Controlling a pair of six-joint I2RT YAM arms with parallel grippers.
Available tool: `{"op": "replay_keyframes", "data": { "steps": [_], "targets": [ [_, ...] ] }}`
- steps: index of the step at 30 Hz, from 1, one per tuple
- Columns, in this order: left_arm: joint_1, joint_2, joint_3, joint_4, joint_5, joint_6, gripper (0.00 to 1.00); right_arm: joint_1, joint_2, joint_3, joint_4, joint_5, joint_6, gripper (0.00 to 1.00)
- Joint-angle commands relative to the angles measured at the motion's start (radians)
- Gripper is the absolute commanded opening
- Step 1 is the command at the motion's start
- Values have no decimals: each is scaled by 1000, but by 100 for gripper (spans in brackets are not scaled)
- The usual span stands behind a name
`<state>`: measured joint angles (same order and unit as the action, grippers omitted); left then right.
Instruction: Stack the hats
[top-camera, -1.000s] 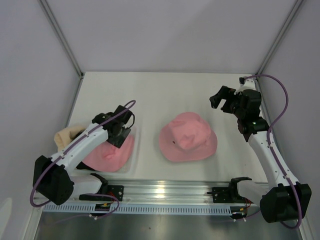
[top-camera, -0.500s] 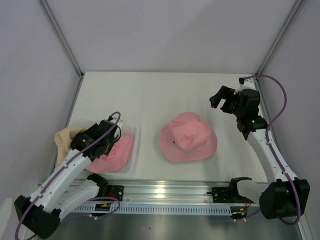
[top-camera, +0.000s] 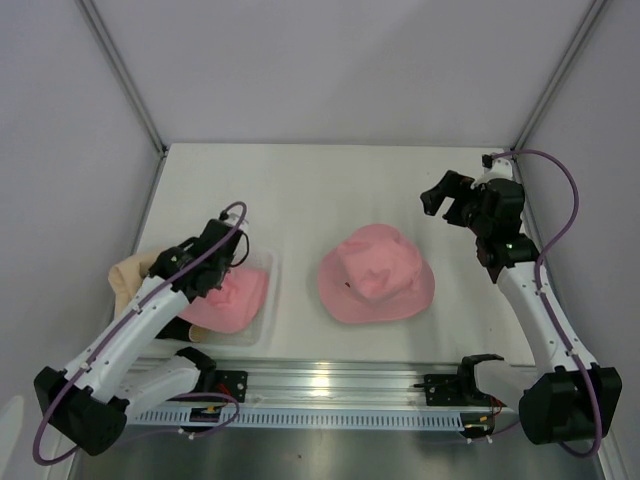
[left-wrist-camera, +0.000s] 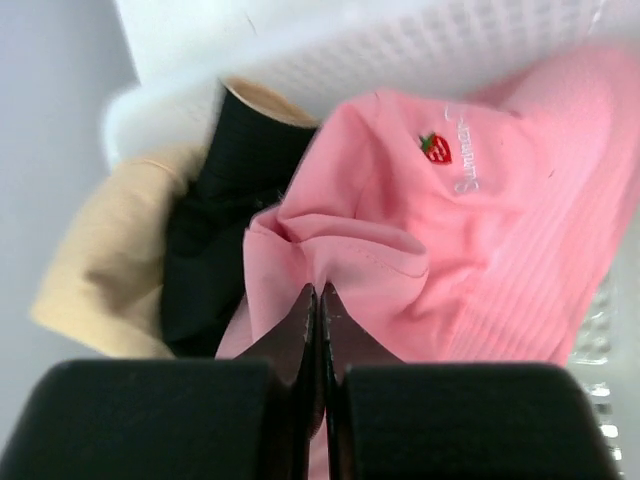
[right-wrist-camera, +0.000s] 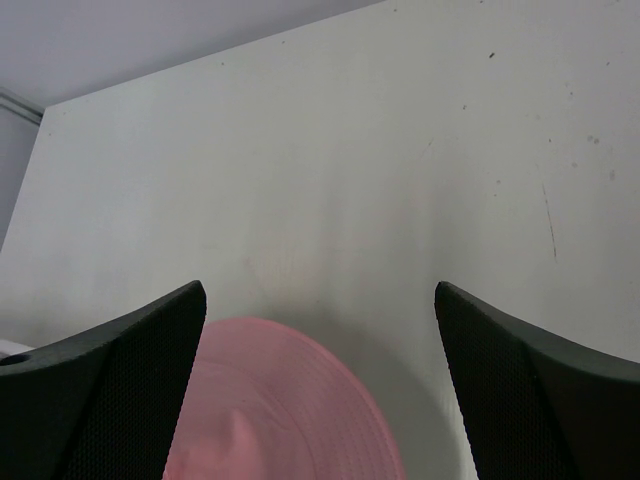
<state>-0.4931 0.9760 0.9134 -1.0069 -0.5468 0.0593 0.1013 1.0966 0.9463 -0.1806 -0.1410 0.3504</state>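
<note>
1. Lying crumpled in the clear tray (top-camera: 268, 266) at the left of the table (top-camera: 330, 180), the tray pink hat (left-wrist-camera: 480, 250) shows a small strawberry emblem (left-wrist-camera: 436, 148) with pale script beside it.
2. A raised fold of this hat is pinched at the tip of the left gripper (left-wrist-camera: 320, 296). Its two fingers (left-wrist-camera: 298, 335) are pressed together with the pink cloth caught between them.
3. The black hat (left-wrist-camera: 215, 220) lies just beside the tray pink hat, touching it on the side away from the emblem and partly tucked beneath it.
4. The beige hat (top-camera: 130, 272) lies against the black hat's outer side, at the tray's left edge. It cannot be told whether it sits wholly inside the tray.
5. The central pink hat (top-camera: 375, 275) rests crown up on the bare table, well apart from the tray and between the two arms.
6. The right gripper (top-camera: 447, 199) hangs above the table beyond this hat, toward the far right. Its fingers (right-wrist-camera: 120, 380) stand wide apart with nothing between them, and the hat's brim shows below in the right wrist view.
7. A metal rail (top-camera: 330, 385) runs along the table's near edge and carries both arm bases.
</note>
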Motion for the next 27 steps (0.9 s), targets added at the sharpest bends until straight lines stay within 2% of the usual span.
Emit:
{"op": "replay_keyframes", "data": {
  "steps": [1,4,5,6,8,10,12,14,15,17,22,23,27],
  "targets": [
    [-4,-10,244,40,-50,-80,1,-5,-29,6,59,-26,25,99],
    [-4,-80,387,206,76,-88,1,-5,-37,22,59,-55,32,99],
    [-4,-104,396,278,143,-99,1,-5,-38,31,59,-68,35,99],
    [-4,-127,391,448,180,-105,1,-5,-41,34,72,-74,39,99],
    [-5,-169,340,612,234,-173,1,-5,-53,35,90,-103,62,100],
    [-4,-140,334,771,261,-276,1,-5,-66,49,101,-121,87,99],
    [-5,-81,366,794,293,-338,1,-3,-73,72,99,-140,105,99],
    [-13,31,467,778,338,-427,1,-5,-86,91,84,-150,122,100],
    [-21,67,502,780,405,-472,1,-3,-92,106,78,-154,127,99],
    [-79,146,525,846,447,-481,1,-5,-113,115,55,-138,148,99],
    [-263,240,495,997,299,-405,1,-5,-162,99,-3,-95,185,100],
    [-309,248,466,1090,254,-404,1,-5,-181,86,-13,-101,190,99],
    [-367,294,427,1223,213,-417,1,-6,-225,33,-75,-98,226,99]
  ]
}}
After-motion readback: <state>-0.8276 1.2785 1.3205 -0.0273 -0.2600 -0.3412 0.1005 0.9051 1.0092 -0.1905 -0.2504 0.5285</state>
